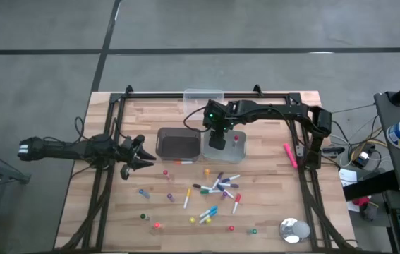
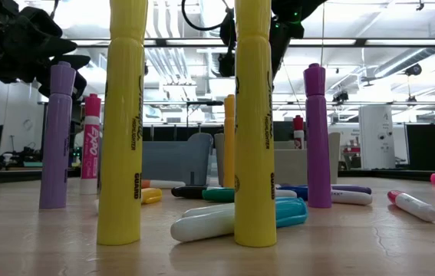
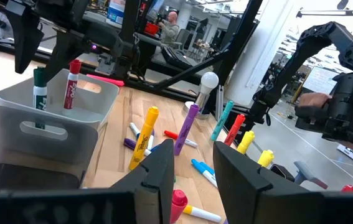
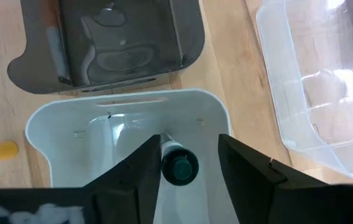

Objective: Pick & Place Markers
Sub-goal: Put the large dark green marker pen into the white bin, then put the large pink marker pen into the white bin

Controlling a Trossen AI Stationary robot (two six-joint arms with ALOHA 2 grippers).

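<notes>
A wooden surface (image 1: 270, 212) carries 2 bins side by side, a dark bin (image 1: 176, 143) and a light bin (image 1: 236, 149). The right gripper (image 4: 188, 163) hangs over the light bin, fingers spread around an upright green-capped marker (image 4: 180, 167). The left gripper (image 1: 141, 154) waits near the surface's left edge, fingers parted, empty. Scattered markers (image 1: 214, 190) lie and stand mid-surface.

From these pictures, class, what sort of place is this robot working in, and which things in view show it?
Most likely a robotics lab or workshop. A wooden table sits inside a black frame on a bare concrete floor. Behind the markers, a big open room shows strip lights, desks and more equipment. A person sits at a workstation.
</notes>
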